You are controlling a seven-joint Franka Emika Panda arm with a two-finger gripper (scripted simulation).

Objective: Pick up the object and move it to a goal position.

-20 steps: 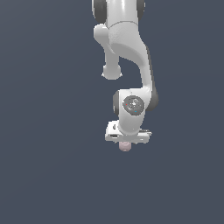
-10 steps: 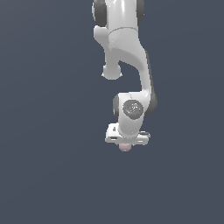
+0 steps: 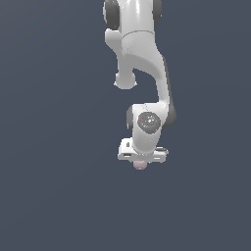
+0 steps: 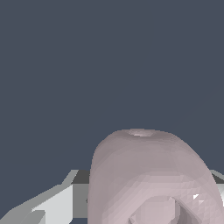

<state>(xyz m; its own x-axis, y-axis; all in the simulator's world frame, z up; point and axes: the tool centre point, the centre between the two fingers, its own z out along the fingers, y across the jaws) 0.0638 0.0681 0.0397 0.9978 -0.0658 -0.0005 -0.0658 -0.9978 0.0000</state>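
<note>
Holding the pink block between the tips of the end effector, clamped narrow beneath the white arm. Risking slippage: smooth, rounded, glossy faces offer little purchase, so any jolt in transit could drop it. No goal marker visible.

The block sits directly beneath the arm's hand, touching it.

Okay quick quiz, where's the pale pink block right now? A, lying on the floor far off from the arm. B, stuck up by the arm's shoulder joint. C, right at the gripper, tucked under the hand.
C: the pale pink block peeks out directly beneath the gripper, and fills the lower middle and right of the wrist view.
</note>
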